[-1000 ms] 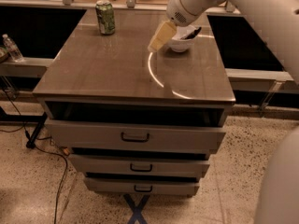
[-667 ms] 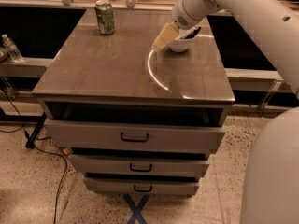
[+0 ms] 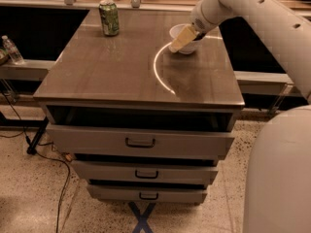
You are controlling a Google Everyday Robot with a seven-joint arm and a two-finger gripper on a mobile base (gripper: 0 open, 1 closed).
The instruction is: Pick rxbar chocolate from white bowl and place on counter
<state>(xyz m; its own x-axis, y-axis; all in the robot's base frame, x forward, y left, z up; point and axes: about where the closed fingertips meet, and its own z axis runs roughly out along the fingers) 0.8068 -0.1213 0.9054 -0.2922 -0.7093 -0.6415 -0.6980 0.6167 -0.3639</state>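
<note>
The white bowl (image 3: 191,47) stands at the back right of the grey-brown counter (image 3: 121,67). My gripper (image 3: 180,39), tan at its tip, reaches down from the upper right and sits over the bowl's front left rim. It covers much of the bowl's inside. The rxbar chocolate is partly hidden; I see a dark bar in the bowl, just behind the gripper.
A green drink can (image 3: 109,17) stands at the counter's back left. The top drawer (image 3: 140,142) below the counter is pulled out a little. A water bottle (image 3: 10,50) stands on a low shelf at the far left. My white arm (image 3: 262,18) crosses the upper right.
The gripper has moved a little to the right, from just left of the bowl to over its rim. The can and the bowl have not moved.
</note>
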